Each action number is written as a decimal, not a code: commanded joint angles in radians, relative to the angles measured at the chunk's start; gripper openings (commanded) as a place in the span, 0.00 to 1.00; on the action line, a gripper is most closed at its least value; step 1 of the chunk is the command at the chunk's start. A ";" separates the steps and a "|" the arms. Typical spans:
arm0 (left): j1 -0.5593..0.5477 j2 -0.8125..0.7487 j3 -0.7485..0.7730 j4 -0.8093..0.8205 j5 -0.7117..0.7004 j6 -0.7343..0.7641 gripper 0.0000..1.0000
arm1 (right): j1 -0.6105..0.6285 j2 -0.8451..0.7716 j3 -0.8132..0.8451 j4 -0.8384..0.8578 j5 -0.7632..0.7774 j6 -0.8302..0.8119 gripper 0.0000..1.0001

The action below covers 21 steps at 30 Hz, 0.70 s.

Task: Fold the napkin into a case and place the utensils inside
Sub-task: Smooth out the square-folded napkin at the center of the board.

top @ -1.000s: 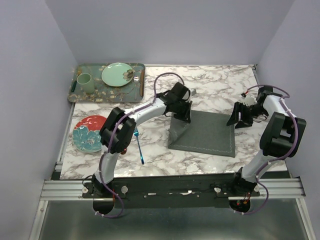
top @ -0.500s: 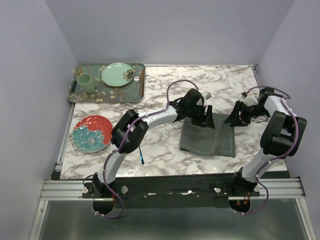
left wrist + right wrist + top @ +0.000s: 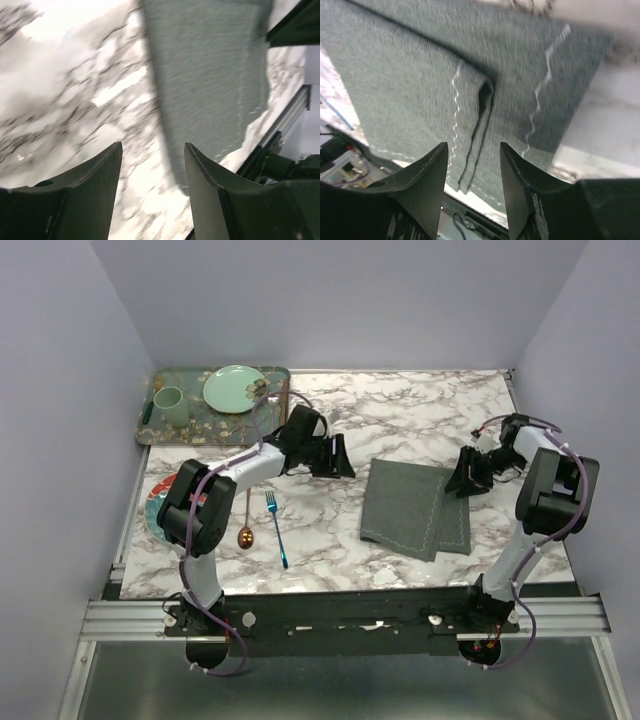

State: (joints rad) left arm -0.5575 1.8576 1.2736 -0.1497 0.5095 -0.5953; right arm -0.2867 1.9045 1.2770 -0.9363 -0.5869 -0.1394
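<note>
One patterned green tray (image 3: 200,428) is sitting in the far left corner of the marble counter (image 3: 420,410). It is carrying a pale green cup (image 3: 168,405), a pale green round plate (image 3: 233,388) and a brown-handled utensil (image 3: 283,408). Nearer, by the left edge, a red round plate with a blue flower (image 3: 156,508) is lying partly hidden behind the left arm (image 3: 215,480). Just right of it, the copper-coloured long-handled spoon (image 3: 247,515) and the slim bright blue fork (image 3: 277,530) are lying side by side on the bare marble, not touching.

The left gripper (image 3: 338,456) is pointing rightward over the middle of the counter, its fingers (image 3: 90,190) spread and holding nothing. Right of centre, the dark grey rectangular cloth napkin (image 3: 405,505) is lying folded, one layer lapping over another, with a narrower strip showing along its right side. The right gripper (image 3: 463,478) is sitting at the napkin's far right corner, its fingers (image 3: 425,185) parted and gripping nothing.
</note>
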 commanded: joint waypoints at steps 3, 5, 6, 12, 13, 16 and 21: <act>0.111 -0.106 -0.115 -0.048 0.035 0.123 0.61 | 0.118 0.106 0.128 0.002 0.148 -0.019 0.54; 0.131 -0.132 -0.141 -0.057 0.035 0.143 0.61 | 0.151 0.161 0.168 -0.010 0.168 -0.011 0.54; 0.142 -0.138 -0.149 -0.063 0.037 0.149 0.61 | 0.162 0.183 0.212 -0.016 0.171 -0.008 0.53; 0.192 -0.172 -0.172 -0.099 0.035 0.176 0.60 | 0.231 0.257 0.340 -0.038 0.131 0.037 0.53; 0.194 -0.181 -0.178 -0.094 0.035 0.180 0.60 | 0.238 0.257 0.370 -0.036 0.121 0.044 0.53; 0.192 -0.190 -0.191 -0.082 0.038 0.173 0.59 | 0.244 0.217 0.393 -0.038 0.079 0.054 0.53; 0.192 -0.209 -0.212 -0.060 0.034 0.155 0.59 | 0.239 0.026 0.225 0.005 0.122 0.041 0.53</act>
State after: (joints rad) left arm -0.3637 1.6928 1.0859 -0.2264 0.5194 -0.4442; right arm -0.0418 2.1094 1.6215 -0.9657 -0.4751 -0.1043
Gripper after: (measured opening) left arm 0.590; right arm 0.528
